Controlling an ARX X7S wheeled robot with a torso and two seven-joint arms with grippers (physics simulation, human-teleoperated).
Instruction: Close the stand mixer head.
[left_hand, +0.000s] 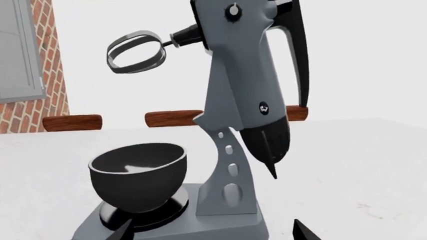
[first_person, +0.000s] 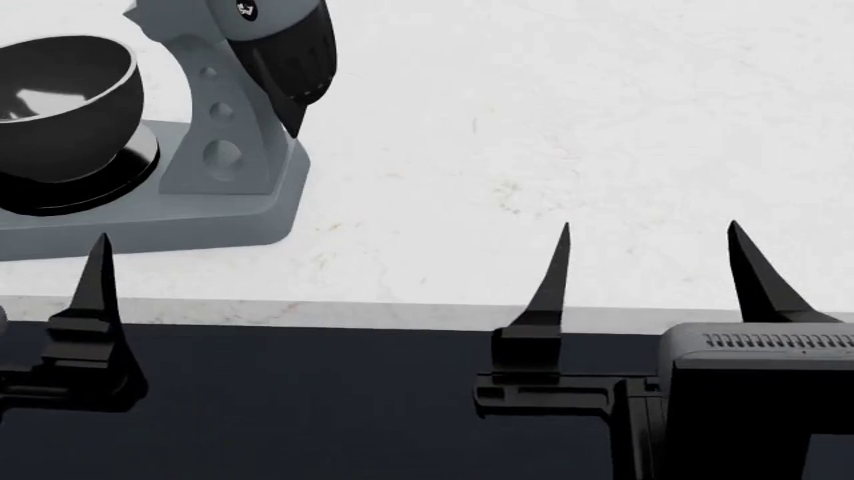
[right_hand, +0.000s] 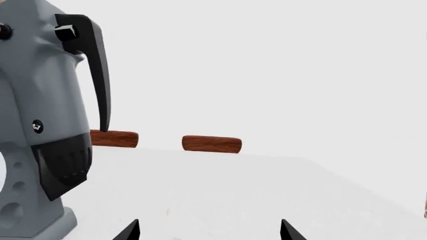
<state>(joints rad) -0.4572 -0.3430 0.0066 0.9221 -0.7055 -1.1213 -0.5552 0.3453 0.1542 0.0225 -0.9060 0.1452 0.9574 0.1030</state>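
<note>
The grey stand mixer head (left_hand: 240, 75) is tilted up, with its black ribbed pointed end (left_hand: 270, 142) low and its beater (left_hand: 137, 50) raised above the dark metal bowl (left_hand: 138, 172). A small round badge (left_hand: 265, 108) sits on its side. The head also shows in the right wrist view (right_hand: 40, 85) and at the head view's top left (first_person: 287, 50). My left gripper (left_hand: 213, 232) is open and empty, just in front of the mixer's flat grey base (left_hand: 200, 220). My right gripper (first_person: 650, 265) is open and empty over the counter's front, right of the mixer.
The mixer stands on a white counter (first_person: 534, 150) whose front edge (first_person: 400, 312) runs below my fingers. Brown wooden bars (right_hand: 211, 144) show beyond the counter's far edge. A brick wall with a window (left_hand: 40, 60) stands at the back left.
</note>
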